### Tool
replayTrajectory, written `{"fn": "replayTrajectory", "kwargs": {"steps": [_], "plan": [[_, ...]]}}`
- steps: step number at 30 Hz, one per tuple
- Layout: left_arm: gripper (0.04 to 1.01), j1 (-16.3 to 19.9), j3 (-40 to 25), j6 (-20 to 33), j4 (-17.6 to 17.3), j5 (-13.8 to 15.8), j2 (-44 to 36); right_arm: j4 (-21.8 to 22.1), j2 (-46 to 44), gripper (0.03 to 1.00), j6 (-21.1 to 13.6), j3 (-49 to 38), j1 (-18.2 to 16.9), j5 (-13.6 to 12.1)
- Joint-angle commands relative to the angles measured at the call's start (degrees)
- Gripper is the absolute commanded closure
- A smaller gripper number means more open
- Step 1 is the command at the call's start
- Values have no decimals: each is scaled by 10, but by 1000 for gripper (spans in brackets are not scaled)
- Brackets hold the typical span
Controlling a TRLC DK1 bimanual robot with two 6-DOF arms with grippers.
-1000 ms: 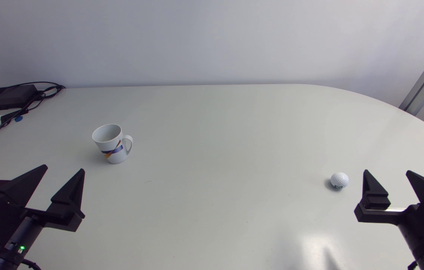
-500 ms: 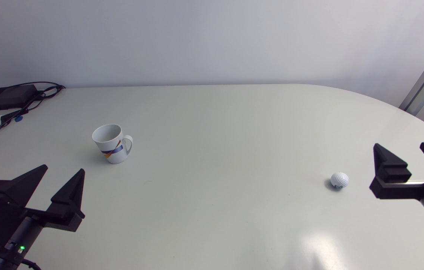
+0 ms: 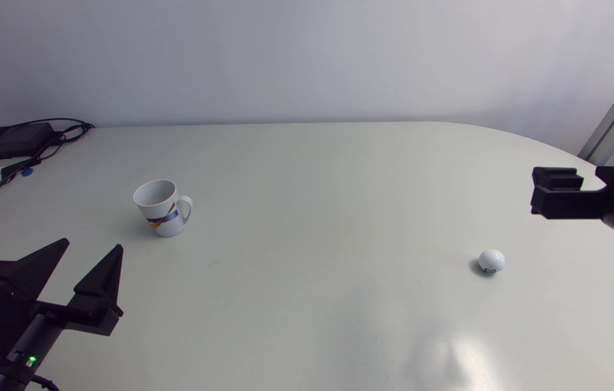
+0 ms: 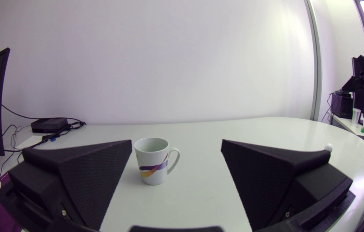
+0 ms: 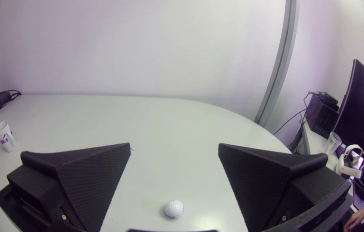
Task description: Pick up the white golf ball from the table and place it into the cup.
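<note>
The pale grey tabletop [image 3: 312, 179] is smooth and hard. It offers nothing to stop a rolling object.

My right fingers [image 5: 82, 174] are spread wide and empty, raised above the right side of the tabletop. My left fingers [image 3: 101, 282] are also spread and empty, parked at the near left.

The white ceramic cup [image 3: 161, 207], with a blue and orange stripe, stands at the left, well apart from the ball. It is upright. Its long axis is vertical, its mouth faces up and its handle points right.

The white dimpled golf ball [image 3: 492, 260] rests on the tabletop at the near right. In the right wrist view it lies under my right fingers, between their lines but short of the tips. It is a sphere, so it has no long axis and no facing. A small dark mark shows low on its near side.

Likely faults:
- Tips land beyond the ball. Cause: a straight descent from this pose.
- Ball rolls away, possibly toward the right edge. Cause: one finger touches it before the other.
- Ball slips out during the long carry leftward. Cause: pinching above or below its widest part.
- Cup tips over. Cause: contact with its rim; the body narrows toward the base.
- Ball bounces out. Cause: releasing too high above the mouth.
</note>
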Motion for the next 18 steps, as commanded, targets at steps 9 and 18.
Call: {"fn": "replayTrajectory", "kwargs": {"steps": [9,18], "plan": [[51,-27,-11,2,0,0,-9,-107,177,75,16,127,-96,-121],[52,-25,-12,13,2,0,-9,-181,343,75,-46,223,-133,-113]]}}
